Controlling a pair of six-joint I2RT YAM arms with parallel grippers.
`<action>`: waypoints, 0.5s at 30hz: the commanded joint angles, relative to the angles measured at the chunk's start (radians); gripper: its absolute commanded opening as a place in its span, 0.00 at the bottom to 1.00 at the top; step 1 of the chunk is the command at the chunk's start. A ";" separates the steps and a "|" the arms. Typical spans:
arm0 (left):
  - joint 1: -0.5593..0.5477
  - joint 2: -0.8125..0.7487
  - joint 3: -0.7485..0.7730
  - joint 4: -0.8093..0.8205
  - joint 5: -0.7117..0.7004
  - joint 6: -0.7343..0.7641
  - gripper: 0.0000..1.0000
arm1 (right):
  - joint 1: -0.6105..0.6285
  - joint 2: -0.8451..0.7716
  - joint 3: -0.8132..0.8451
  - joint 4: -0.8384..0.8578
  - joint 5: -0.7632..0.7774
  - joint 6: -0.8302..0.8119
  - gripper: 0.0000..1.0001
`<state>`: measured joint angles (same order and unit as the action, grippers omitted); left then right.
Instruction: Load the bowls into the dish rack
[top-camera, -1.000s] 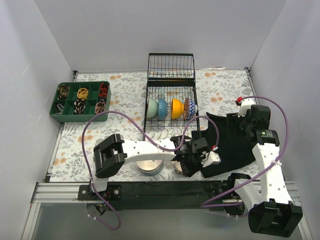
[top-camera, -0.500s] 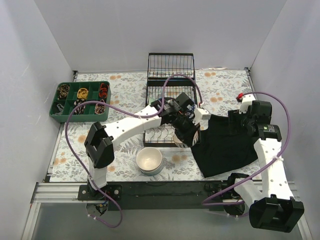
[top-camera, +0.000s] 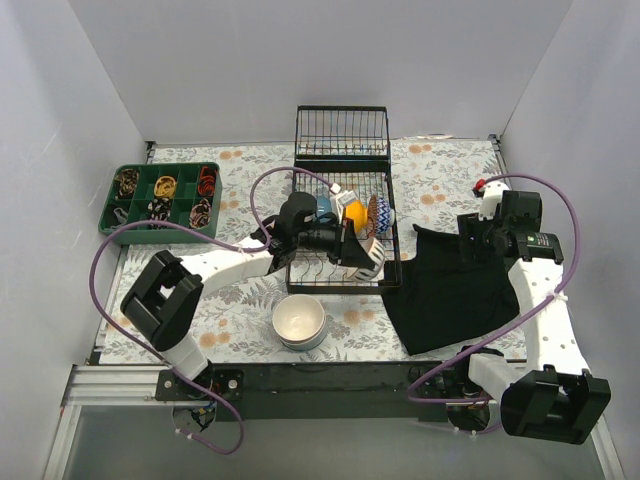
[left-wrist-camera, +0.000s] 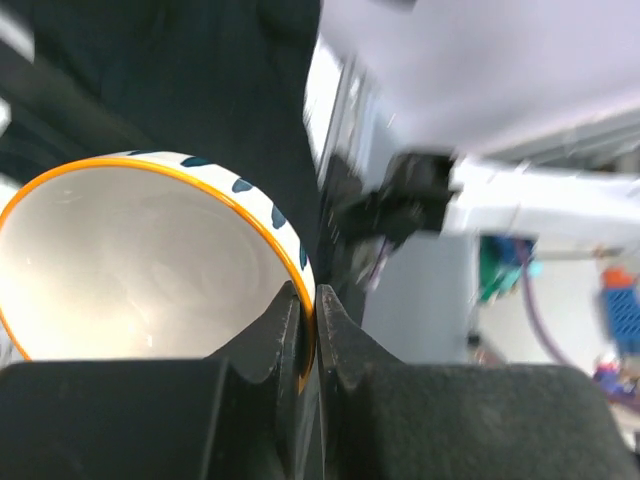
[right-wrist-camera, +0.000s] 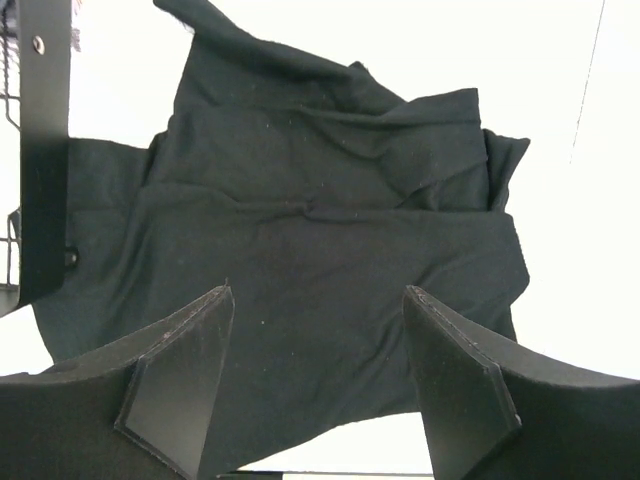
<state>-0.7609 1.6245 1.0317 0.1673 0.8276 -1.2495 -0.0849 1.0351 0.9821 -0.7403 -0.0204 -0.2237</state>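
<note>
Bowls (top-camera: 352, 214) of round shiny ceramic are standing on edge in the big black wire dish rack (top-camera: 341, 130), seen from above: blue, orange and red-patterned ones side by side. My left gripper (top-camera: 362, 256) is hanging over the rack's near right corner. A cream-white bowl (top-camera: 299, 318) is sitting on top of another on the flowery table (top-camera: 240, 185). My right gripper (top-camera: 475, 240) is hovering over a crumpled black cloth (top-camera: 450, 295).

From my left wrist, my two black fingers (left-wrist-camera: 265, 345) are squeezing shut on the rim of a white bowl with an orange edge (left-wrist-camera: 140, 260) and blue marks outside.

From my right wrist, my fingers (right-wrist-camera: 180, 375) are standing wide apart, holding nothing, with the cloth lying below.
</note>
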 joint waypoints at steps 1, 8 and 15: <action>0.003 -0.015 -0.033 0.586 0.058 -0.336 0.00 | -0.004 0.008 0.040 -0.024 0.017 -0.005 0.76; 0.009 0.119 -0.035 0.788 0.008 -0.507 0.00 | -0.006 0.022 0.035 -0.042 0.077 -0.037 0.76; 0.009 0.216 -0.004 0.781 -0.134 -0.622 0.00 | -0.018 0.033 0.033 -0.048 0.091 -0.051 0.76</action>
<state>-0.7509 1.8263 0.9901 0.8658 0.7918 -1.7603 -0.0906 1.0676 0.9821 -0.7715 0.0498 -0.2573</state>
